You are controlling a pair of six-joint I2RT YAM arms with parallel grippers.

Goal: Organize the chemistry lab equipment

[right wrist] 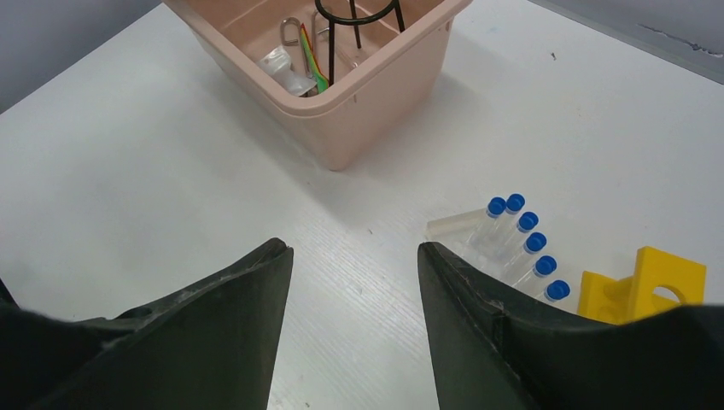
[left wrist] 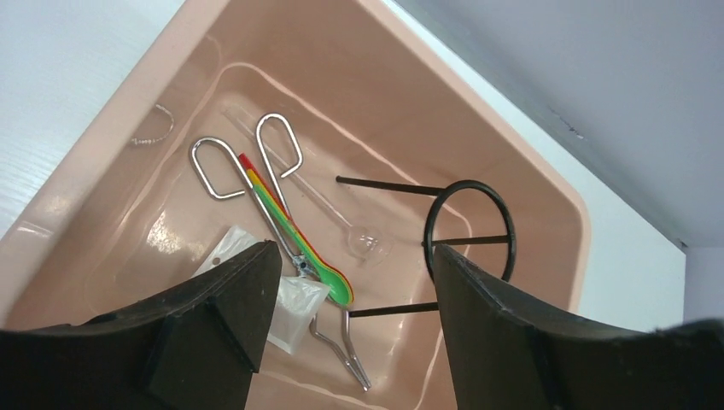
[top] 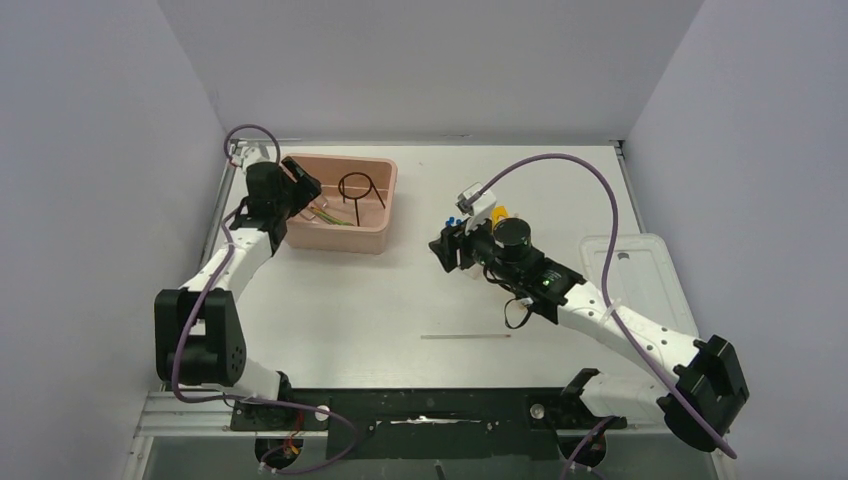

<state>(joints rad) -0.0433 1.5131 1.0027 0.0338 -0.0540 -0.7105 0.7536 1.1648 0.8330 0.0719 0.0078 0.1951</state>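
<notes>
R gripper hovered over white table, jaws apart, nothing btw them. Up top, pink tub held black wire ring, tongs, coloured sticks, clear bag. At right, row of blue-capped tubes lay in clear rack, yellow rack just beside, partly hidden behind R finger.

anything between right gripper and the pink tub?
No. Right wrist view shows only bare white table between the right gripper and the pink tub; the blue-capped tubes lie off to one side, by the yellow rack.
</notes>
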